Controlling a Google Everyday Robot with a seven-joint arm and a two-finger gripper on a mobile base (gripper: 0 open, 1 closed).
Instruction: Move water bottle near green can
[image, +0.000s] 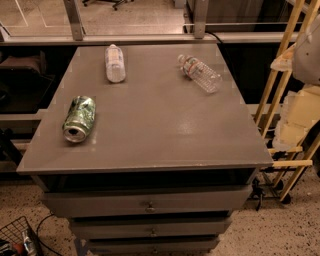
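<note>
The water bottle (200, 73), clear ribbed plastic with a white cap and a reddish-and-blue label band, lies on its side at the back right of the grey tabletop (155, 125). The green can (79, 119), green and white patterned, lies on its side near the front left with its silver top facing the front. My gripper (295, 120) shows as pale arm parts at the right edge of the view. It is off the table's right side, apart from the bottle and holding nothing I can see.
A second clear bottle with a plain white label (115, 62) lies at the back left. The table is a grey drawer cabinet (150, 205). A wooden ladder-like frame (280, 90) stands to the right. A wire basket (17, 240) sits on the floor at the lower left.
</note>
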